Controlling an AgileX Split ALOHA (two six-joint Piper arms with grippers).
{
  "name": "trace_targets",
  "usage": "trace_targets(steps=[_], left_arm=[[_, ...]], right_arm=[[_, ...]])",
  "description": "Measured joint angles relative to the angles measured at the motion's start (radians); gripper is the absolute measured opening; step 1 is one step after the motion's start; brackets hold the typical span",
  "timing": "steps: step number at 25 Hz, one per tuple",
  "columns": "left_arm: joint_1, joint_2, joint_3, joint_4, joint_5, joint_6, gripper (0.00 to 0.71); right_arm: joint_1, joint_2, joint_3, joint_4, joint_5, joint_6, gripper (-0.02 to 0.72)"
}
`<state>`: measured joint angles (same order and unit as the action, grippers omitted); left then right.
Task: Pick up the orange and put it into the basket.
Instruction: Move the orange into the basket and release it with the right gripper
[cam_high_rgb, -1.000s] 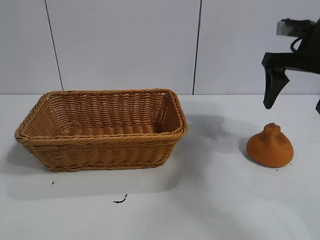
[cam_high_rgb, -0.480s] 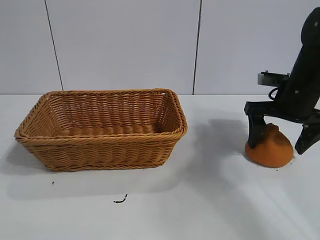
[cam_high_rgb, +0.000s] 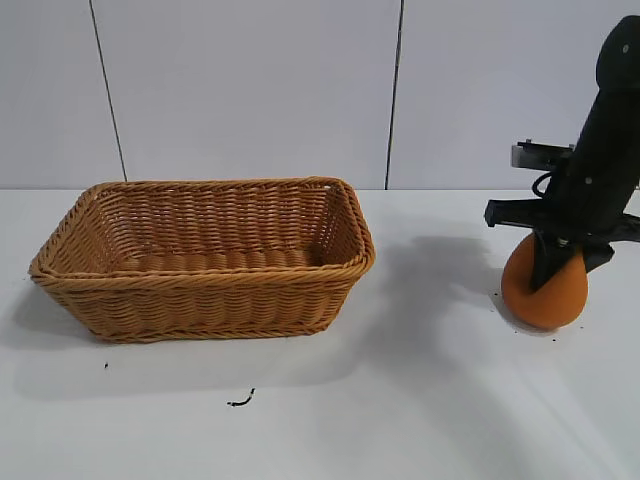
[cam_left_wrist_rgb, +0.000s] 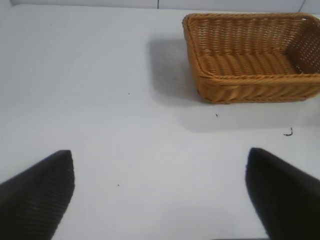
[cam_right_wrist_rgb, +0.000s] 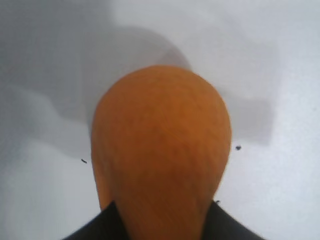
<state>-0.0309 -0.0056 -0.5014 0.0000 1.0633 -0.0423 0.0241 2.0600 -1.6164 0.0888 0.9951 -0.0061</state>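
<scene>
A: Right tool (cam_high_rgb: 556, 268), status?

B: Closed on the orange (cam_high_rgb: 545, 295). It points steeply down at the right side of the counter (cam_high_rgb: 420, 400), its dark fingers (cam_high_rgb: 548, 270) pinched on the narrow top of the fruit. In the right wrist view the orange (cam_right_wrist_rgb: 162, 150) fills the middle and lower middle of the frame, and both fingers (cam_right_wrist_rgb: 102, 225) meet it at its tapered end.

A: Is the orange on the counter?

B: In the exterior view its rounded underside sits at, or only just above, the surface; I cannot tell whether it touches. The wide body hangs below the fingers.

A: Basket?

B: The basket (cam_high_rgb: 205, 262) stands upright on the left half of the counter, well apart from the orange, with nothing visible inside. The left wrist view shows the same basket (cam_left_wrist_rgb: 252, 57) from farther off.

A: Left tool?

B: Left tool (cam_left_wrist_rgb: 160, 192) open, its two dark fingers (cam_left_wrist_rgb: 37, 192) spread wide over bare counter, holding nothing, well short of the basket.

A: Anything else on the surface?

B: A small dark squiggle (cam_high_rgb: 240, 400) in front of the basket, and a few dark specks (cam_right_wrist_rgb: 238, 147) around the orange.
</scene>
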Motion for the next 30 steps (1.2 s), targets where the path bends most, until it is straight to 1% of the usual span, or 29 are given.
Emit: trace_targets(steps=[3,6,10,14,20,22,27,30], left_arm=[[0.000,0.000,0.000,0.000,0.000,0.000,0.666],[0.000,0.000,0.000,0.000,0.000,0.000,0.666],[0.000,0.000,0.000,0.000,0.000,0.000,0.666],[0.000,0.000,0.000,0.000,0.000,0.000,0.666],[0.000,0.000,0.000,0.000,0.000,0.000,0.666],[0.000,0.000,0.000,0.000,0.001,0.000,0.666],[0.000,0.000,0.000,0.000,0.001,0.000,0.666],[0.000,0.000,0.000,0.000,0.001,0.000,0.666]], right_arm=[[0.000,-0.003,-0.110,0.007,0.082,0.000,0.074],[0.000,-0.003,-0.213,0.022,0.140,0.006,0.074],[0.022,-0.003,-0.320,0.019,0.180,0.006,0.074],[0.094,-0.003,-0.393,0.003,0.197,0.006,0.074],[0.231,-0.003,-0.413,-0.010,0.191,0.030,0.074],[0.285,-0.003,-0.413,-0.010,0.171,0.034,0.074],[0.438,0.002,-0.413,-0.010,0.060,0.047,0.074],[0.516,0.026,-0.416,-0.008,0.009,0.049,0.074]])
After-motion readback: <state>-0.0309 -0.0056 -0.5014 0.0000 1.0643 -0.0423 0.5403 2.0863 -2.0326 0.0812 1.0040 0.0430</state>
